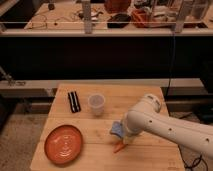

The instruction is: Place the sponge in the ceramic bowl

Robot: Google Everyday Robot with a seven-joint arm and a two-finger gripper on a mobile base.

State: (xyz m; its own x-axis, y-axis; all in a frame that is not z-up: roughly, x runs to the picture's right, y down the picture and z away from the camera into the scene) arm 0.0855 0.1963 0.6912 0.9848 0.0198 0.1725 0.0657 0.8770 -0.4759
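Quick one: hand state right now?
Hand: raised over the wooden table, holding the small light-blue sponge block, mostly hidden behind the white arm; open or closed cannot be told.

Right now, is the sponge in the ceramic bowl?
No, the sponge is in the raised gripper near the carrot, well apart from the ceramic bowl.

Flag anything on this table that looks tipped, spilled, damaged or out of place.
Nothing stands out. The ceramic bowl sits flat and empty, the plastic cup stands upright, and the sponge is held in the raised pincer near the carrot, largely hidden behind the arm.
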